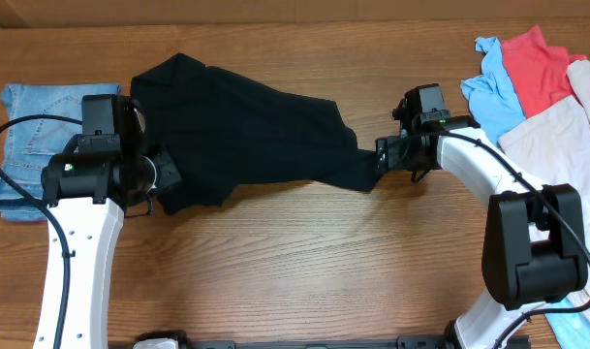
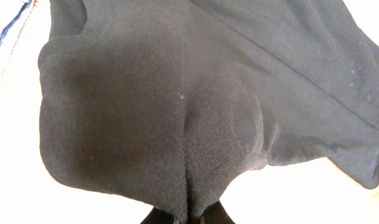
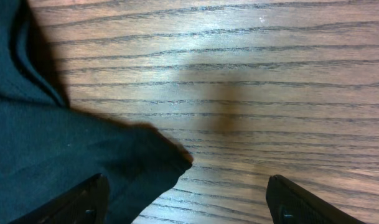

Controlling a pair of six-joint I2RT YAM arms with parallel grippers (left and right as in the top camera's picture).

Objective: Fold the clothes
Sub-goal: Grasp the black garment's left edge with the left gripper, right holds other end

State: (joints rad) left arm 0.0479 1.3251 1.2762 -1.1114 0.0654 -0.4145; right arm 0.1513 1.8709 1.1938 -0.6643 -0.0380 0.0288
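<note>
We note the black T-shirt (image 1: 246, 126) lying crumpled across the tabletop (image 1: 304, 262). Its bunched edge is pinched in the left tool (image 2: 188, 216); the right tool (image 3: 186, 186) gapes wide, with a cloth corner beside one finger.

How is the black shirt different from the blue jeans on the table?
The black shirt lies unfolded and stretched across the middle; the blue jeans sit folded at the left edge. The left tool pinches the shirt; nothing holds the jeans. Both are on the wooden table.
</note>
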